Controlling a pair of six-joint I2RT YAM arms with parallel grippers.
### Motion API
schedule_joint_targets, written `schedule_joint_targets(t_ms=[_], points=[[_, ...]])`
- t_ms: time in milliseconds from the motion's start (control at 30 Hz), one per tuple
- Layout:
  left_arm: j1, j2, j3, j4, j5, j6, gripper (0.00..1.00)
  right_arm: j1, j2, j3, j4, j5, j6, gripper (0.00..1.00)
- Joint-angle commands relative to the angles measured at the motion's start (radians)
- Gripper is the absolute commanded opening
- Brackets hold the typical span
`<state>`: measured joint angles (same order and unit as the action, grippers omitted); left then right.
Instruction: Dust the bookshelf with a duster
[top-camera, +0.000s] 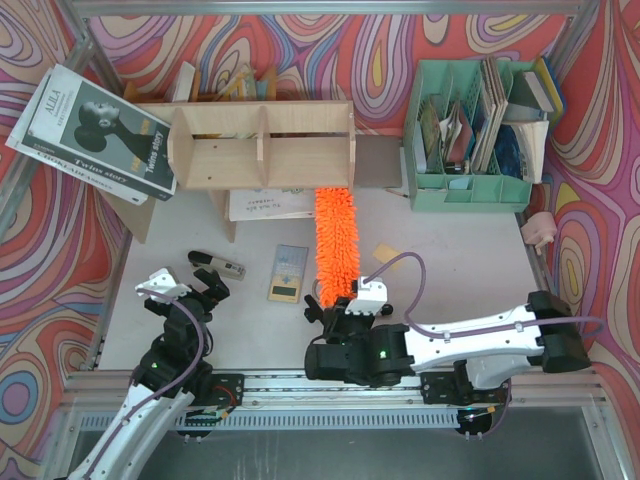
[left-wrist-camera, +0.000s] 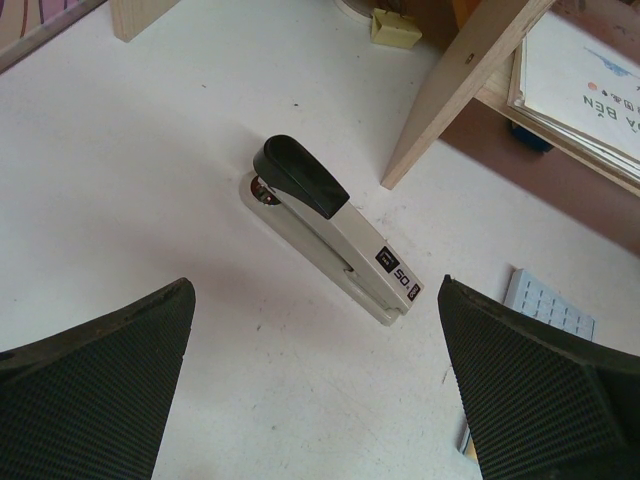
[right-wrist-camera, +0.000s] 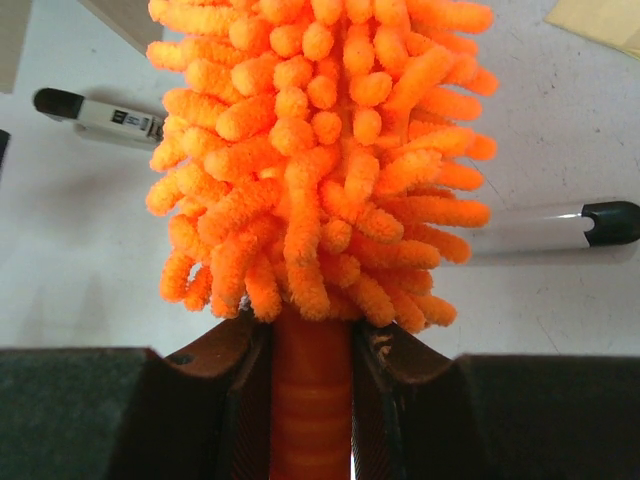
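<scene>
Left of the bookshelf (top-camera: 262, 145), glossy magazines (top-camera: 95, 130) lean in a slanted pile, flat and slick. Down in front of the bookshelf's left leg, the left jaws stand wide. Their ribbed black pads frame nothing but a stapler (left-wrist-camera: 335, 230), hard grey body and black cap, lying flat on the white bench (top-camera: 450, 260). That arm is not in play.

A little to the right, in front of the right compartment, a thin, card-like calculator (top-camera: 288, 273) lies flat.

And the main event: the duster (top-camera: 337, 240) stretches out from the front of the bookshelf's right compartment. It has a long, bright orange head of soft, stubby microfibre nubs, with its far tip up at the shelf's front edge. Touching or just short, I cannot tell. The right jaws are clamped on the ridged orange handle just behind the fluff, handle centred.

So the grasp looks made and the wiping step is at hand. The next move, as I read it, is to lift the head and sweep it over the pale plywood top and through the two compartments, minding the thin upright divider. The soft pile should give and drag lightly.

Right of the bookshelf, a mint-green plastic organiser (top-camera: 470, 190) stands packed with papers.
</scene>
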<state>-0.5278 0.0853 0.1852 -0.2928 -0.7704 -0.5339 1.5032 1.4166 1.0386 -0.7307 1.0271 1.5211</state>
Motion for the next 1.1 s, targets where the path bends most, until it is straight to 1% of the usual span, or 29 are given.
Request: schedule_joint_targets(t_ms=[0, 100, 200, 300, 433, 533, 633, 767, 933, 1067], points=[[-0.001, -0.003, -0.015, 0.015, 0.002, 0.011, 0.98, -0.006, -0.054, -0.029, 0.058, 0.084, -0.063, 0.0], [-0.003, -0.004, -0.015, 0.015, 0.002, 0.011, 0.98, -0.018, -0.012, -0.067, 0.107, 0.016, -0.046, 0.0], [-0.001, -0.006, -0.015, 0.013, 0.001, 0.011, 0.98, -0.025, 0.047, -0.072, 0.115, -0.042, -0.026, 0.0], [-0.002, -0.007, -0.015, 0.012, 0.0, 0.01, 0.98, -0.03, 0.057, -0.043, 0.098, -0.024, -0.05, 0.0], [-0.001, -0.007, -0.015, 0.011, -0.001, 0.009, 0.98, -0.032, -0.019, -0.008, 0.108, 0.052, -0.137, 0.0], [-0.002, -0.011, -0.016, 0.008, -0.004, 0.008, 0.98, -0.032, -0.068, -0.006, 0.163, 0.076, -0.224, 0.0], [-0.001, -0.017, -0.015, 0.006, -0.005, 0.008, 0.98, -0.034, -0.061, -0.034, 0.221, 0.048, -0.261, 0.0], [-0.001, -0.023, -0.015, 0.0, -0.007, 0.008, 0.98, -0.047, 0.014, -0.052, 0.261, -0.038, -0.258, 0.0], [-0.001, -0.035, -0.017, -0.006, -0.01, 0.007, 0.98, -0.052, 0.125, -0.023, 0.375, -0.109, -0.38, 0.0], [-0.001, -0.039, -0.016, -0.009, -0.011, 0.006, 0.98, -0.064, 0.189, 0.017, 0.497, -0.211, -0.563, 0.0]])
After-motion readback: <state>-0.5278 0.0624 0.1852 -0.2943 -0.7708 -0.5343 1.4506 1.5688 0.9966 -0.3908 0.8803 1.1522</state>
